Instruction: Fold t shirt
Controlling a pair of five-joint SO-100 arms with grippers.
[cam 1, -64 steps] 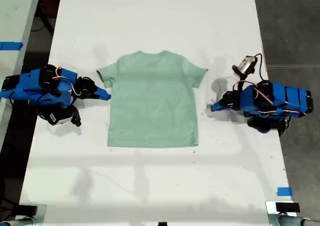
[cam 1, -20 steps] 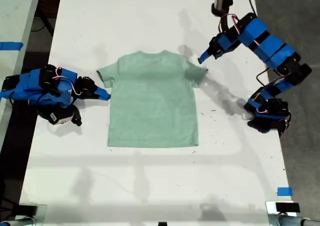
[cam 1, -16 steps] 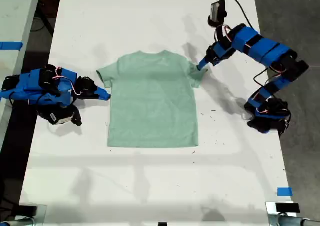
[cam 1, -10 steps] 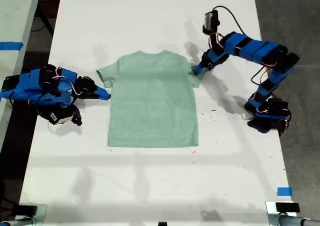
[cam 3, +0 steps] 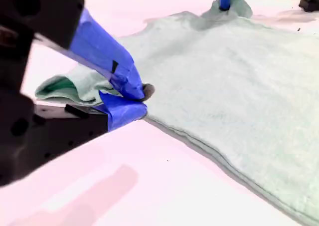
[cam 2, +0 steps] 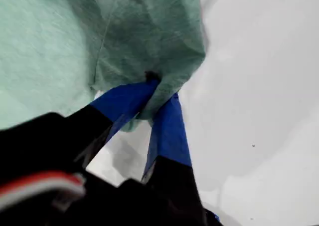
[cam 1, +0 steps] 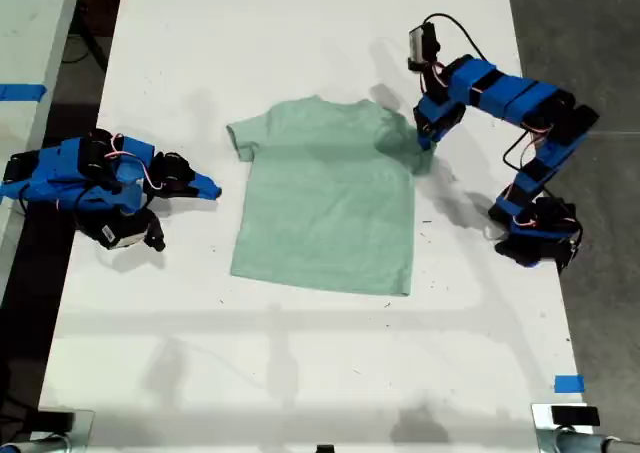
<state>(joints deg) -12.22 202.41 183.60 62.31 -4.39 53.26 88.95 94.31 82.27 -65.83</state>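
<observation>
Now you are at the opening step of the fold: my first gripper (cam 1: pixel 425 139) has its jaws clamped on the sleeve of the t shirt (cam 1: pixel 325 203) at the exterior view's right, the cloth bunched between the blue tips in the first wrist view. The shirt lies flat on the white table (cam 1: pixel 300 33), mid-way between the two arms. My second gripper (cam 1: pixel 208 188) rests at the exterior view's left with its jaws closed on nothing, near the other sleeve but apart from it.

I judge the next move calls for lifting the pinched sleeve and carrying it across the body toward the exterior view's left.

Half a second ago the shirt lay square; since then it has been dragged toward the exterior view's right and skewed, while the second arm has not moved.
</observation>
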